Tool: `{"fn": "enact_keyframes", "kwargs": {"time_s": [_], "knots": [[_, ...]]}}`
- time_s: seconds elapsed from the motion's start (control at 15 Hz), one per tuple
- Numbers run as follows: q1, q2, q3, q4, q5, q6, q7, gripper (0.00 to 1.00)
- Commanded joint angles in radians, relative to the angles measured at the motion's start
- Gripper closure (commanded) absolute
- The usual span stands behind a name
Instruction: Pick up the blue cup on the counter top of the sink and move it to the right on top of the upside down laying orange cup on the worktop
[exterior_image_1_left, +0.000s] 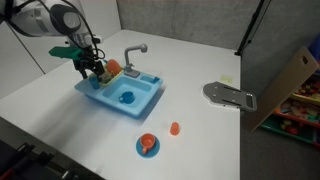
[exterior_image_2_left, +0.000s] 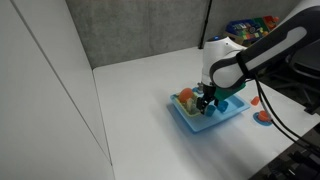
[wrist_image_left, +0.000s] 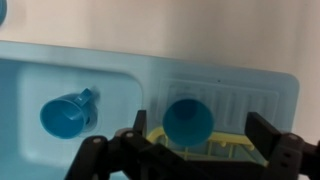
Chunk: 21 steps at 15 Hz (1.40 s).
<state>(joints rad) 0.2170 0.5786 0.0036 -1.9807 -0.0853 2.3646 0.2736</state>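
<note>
- My fingers (wrist_image_left: 272, 140) stand wide open and hold nothing, above the rack side of the sink (wrist_image_left: 120, 70).
- The blue cup (wrist_image_left: 187, 120) looks small and smooth. If I close off-centre, I think it can slip out or tip toward the basin, where another blue piece (wrist_image_left: 68, 115) lies at its 9 o'clock.
- A finger may also catch the yellow piece (wrist_image_left: 205, 150) at the cup's 6 o'clock.
- In the wrist view the cup sits between my two fingers, a little toward 12 o'clock, apparently untouched.
- The orange cup (exterior_image_1_left: 175, 128) lies on the worktop (exterior_image_1_left: 210, 140), about 5 o'clock from the sink, well apart.
</note>
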Motion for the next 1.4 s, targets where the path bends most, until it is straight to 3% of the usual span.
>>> {"fn": "enact_keyframes", "kwargs": {"time_s": [0.0,0.07,0.53,1.33], "knots": [[0.003,-0.017,-0.005,-0.008,-0.015,-0.026,0.008,0.23],[0.003,-0.017,-0.005,-0.007,-0.015,-0.028,0.007,0.26],[-0.005,-0.064,-0.014,-0.024,-0.013,-0.05,0.011,0.81],[-0.106,-0.227,-0.073,-0.034,-0.02,-0.196,0.02,0.83]]}}
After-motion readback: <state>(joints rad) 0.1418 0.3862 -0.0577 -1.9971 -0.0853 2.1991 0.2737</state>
